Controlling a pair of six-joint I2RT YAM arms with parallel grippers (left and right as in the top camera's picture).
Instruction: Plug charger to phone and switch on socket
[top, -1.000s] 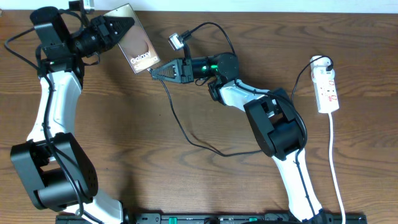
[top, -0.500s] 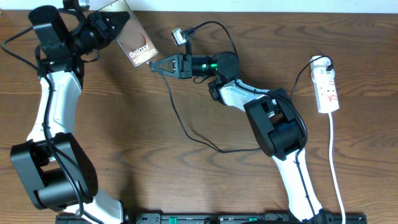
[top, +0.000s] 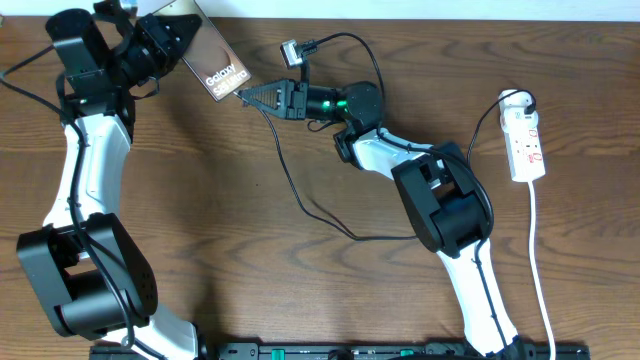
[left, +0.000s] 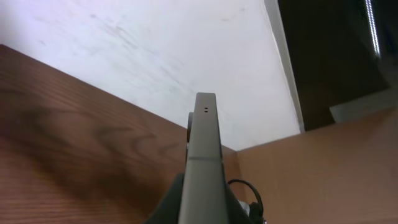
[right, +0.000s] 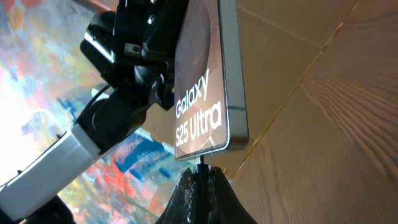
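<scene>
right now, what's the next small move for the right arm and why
Probably ease the right gripper straight forward: the charger tip it pinches sits right at the bottom edge of the phone, seemingly lined up but not yet seated, while the left gripper holds it.

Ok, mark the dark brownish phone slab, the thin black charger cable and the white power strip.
Dark brownish phone slab (top: 212, 60): overhead view, middle of its face.
Thin black charger cable (right: 202, 163): right wrist view, its plug tip below the phone's edge.
White power strip (top: 526, 150): overhead view, middle of its body.
</scene>
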